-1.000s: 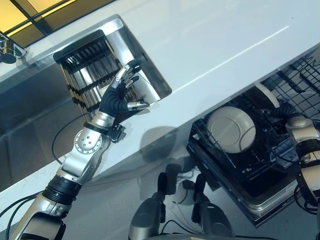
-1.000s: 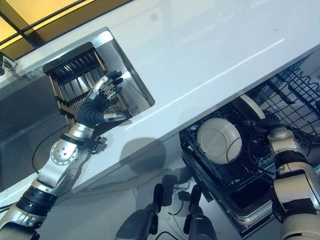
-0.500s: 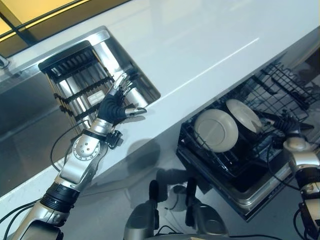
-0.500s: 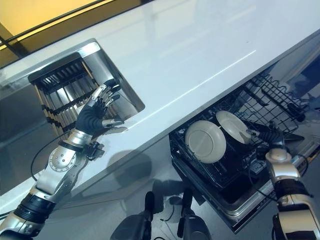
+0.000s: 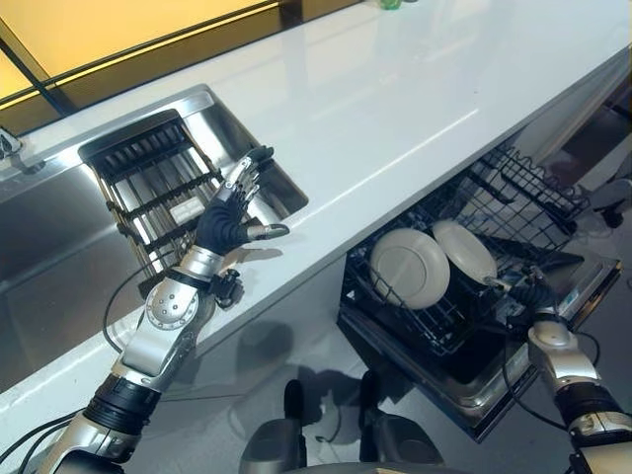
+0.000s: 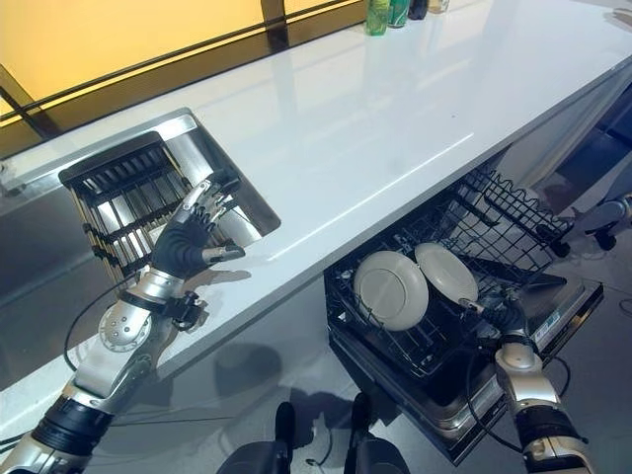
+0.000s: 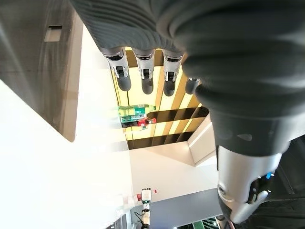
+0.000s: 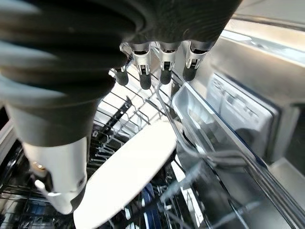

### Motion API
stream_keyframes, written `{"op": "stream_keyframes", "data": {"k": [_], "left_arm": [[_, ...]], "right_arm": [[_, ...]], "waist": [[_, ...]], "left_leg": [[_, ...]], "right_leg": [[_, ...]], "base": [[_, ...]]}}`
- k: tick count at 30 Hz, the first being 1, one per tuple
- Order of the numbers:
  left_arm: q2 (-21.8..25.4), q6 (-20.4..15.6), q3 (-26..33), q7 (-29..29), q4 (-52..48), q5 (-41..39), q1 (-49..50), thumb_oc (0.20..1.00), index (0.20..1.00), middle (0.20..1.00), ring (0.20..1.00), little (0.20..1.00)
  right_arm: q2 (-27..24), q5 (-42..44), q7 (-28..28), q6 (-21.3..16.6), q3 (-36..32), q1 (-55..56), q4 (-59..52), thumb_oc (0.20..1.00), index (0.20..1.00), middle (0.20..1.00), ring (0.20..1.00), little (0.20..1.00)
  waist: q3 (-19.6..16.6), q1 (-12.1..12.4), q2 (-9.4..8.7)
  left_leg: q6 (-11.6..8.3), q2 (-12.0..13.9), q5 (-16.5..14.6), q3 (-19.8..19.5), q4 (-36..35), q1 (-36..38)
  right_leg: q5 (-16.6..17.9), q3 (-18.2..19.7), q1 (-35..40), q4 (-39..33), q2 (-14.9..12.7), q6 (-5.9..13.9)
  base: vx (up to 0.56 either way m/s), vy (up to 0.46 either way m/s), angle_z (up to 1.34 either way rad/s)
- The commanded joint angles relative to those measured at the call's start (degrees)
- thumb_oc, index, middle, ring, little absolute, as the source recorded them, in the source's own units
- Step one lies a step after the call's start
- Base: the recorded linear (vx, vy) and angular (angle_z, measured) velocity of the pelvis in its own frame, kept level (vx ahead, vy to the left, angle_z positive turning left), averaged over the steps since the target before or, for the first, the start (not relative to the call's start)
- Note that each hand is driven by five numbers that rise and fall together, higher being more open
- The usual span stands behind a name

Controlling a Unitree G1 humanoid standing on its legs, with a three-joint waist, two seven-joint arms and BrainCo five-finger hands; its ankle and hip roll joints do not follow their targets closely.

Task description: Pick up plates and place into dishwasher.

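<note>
Since 1 second ago the right hand (image 6: 511, 318) is drawing back from the dishwasher rack (image 6: 513, 212), fingers straight and holding nothing, just beside the nearer of 2 plates (image 6: 446, 274) standing upright there. Left hand (image 5: 229, 219) is hovering spread over the sink's drying rack (image 5: 148, 188), which is showing no plate; little seems left.
</note>
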Motion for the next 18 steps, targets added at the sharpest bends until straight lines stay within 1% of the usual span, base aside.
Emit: {"op": "stream_keyframes", "data": {"k": [1,2,3,5,6,8,9,13,18], "left_arm": [[-1.81,-2.11,0.44,-0.53,-1.83,1.81,-2.67,1.000,1.000,1.000,1.000,1.000],[-1.94,-1.93,0.27,-0.49,-1.72,1.84,-2.97,1.000,1.000,1.000,1.000,1.000],[-2.26,-1.63,-0.33,0.00,-1.35,2.13,-3.85,1.000,1.000,1.000,1.000,1.000],[-2.20,-1.16,-1.01,0.68,-1.31,1.95,-4.80,1.000,1.000,1.000,1.000,1.000],[-2.17,-0.92,-1.28,0.94,-1.26,1.79,-5.33,1.000,1.000,1.000,1.000,1.000],[-2.04,-0.67,-1.54,1.15,-1.09,1.37,-5.78,1.000,1.000,1.000,1.000,1.000],[-1.89,-0.50,-1.84,1.63,-0.92,1.40,-6.12,1.000,1.000,1.000,1.000,1.000],[-1.59,-0.53,-2.18,2.79,-0.78,1.13,-6.50,1.000,1.000,1.000,1.000,1.000],[-1.44,-0.89,-2.65,3.06,-0.48,0.26,-6.59,1.000,1.000,1.000,1.000,1.000]], "right_arm": [[-2.85,8.12,0.21,-4.76,-0.91,-6.63,1.90,1.000,1.000,1.000,1.000,1.000],[-2.58,9.13,0.54,-4.91,-1.24,-7.39,2.97,1.000,1.000,1.000,1.000,1.000],[-1.75,12.92,0.93,-5.05,-1.84,-9.37,5.34,1.000,1.000,1.000,1.000,1.000],[-1.35,14.94,1.33,-5.18,-2.82,-11.58,8.56,1.000,1.000,1.000,1.000,1.000],[-1.54,16.23,1.60,-4.68,-3.40,-13.12,10.56,1.000,1.000,1.000,1.000,1.000],[-1.98,16.94,1.94,-4.12,-4.10,-14.75,12.88,1.000,1.000,1.000,1.000,1.000],[-2.36,17.90,1.91,-3.48,-4.48,-16.07,14.70,1.000,1.000,1.000,1.000,1.000],[-3.67,19.79,1.91,-2.20,-5.54,-19.18,19.49,1.000,1.000,1.000,1.000,1.000],[-4.54,21.69,3.65,-0.67,-4.95,-21.21,22.23,1.000,1.000,1.000,1.000,1.000]], "waist": [[3.66,1.29,1.64],[4.03,1.43,1.68],[4.86,1.66,1.90],[5.77,2.06,2.36],[6.29,2.29,2.78],[6.69,2.58,3.21],[7.28,2.83,3.59],[8.42,3.34,4.55],[8.74,3.81,5.52]], "left_leg": [[3.75,-2.00,-12.42,2.20,18.36,-7.40],[3.86,-2.12,-12.94,2.08,19.81,-8.01],[4.18,-2.27,-14.11,1.99,22.58,-9.50],[4.67,-2.68,-15.79,1.63,26.79,-12.05],[4.99,-2.89,-16.71,1.41,29.18,-13.64],[5.36,-3.09,-17.99,0.92,32.62,-15.84],[5.61,-3.13,-18.99,0.51,35.54,-17.63],[6.30,-3.97,-21.14,-0.12,41.83,-21.80],[6.75,-5.14,-21.58,-0.32,45.45,-25.73]], "right_leg": [[-13.37,-2.25,-3.64,20.14,-2.47,1.02],[-13.80,-2.40,-3.99,21.40,-2.65,0.83],[-14.99,-2.49,-5.20,24.30,-2.93,0.41],[-16.56,-2.83,-7.42,28.75,-3.60,-0.25],[-17.59,-3.09,-9.02,31.80,-4.16,-0.65],[-18.92,-3.33,-11.11,35.69,-5.01,-1.20],[-20.01,-3.36,-12.70,38.71,-5.70,-1.63],[-22.83,-2.76,-17.02,45.75,-6.90,-2.55],[-23.98,-2.32,-21.50,50.29,-7.58,-2.95]], "base": [[-0.04,-0.007,0.05],[-0.05,-0.007,0.02],[-0.06,0.000,0.00],[-0.09,0.021,-0.03],[-0.09,0.037,0.00],[-0.06,0.037,0.00],[-0.05,0.044,0.02],[-0.05,0.050,0.16],[-0.04,0.033,-0.08]]}}
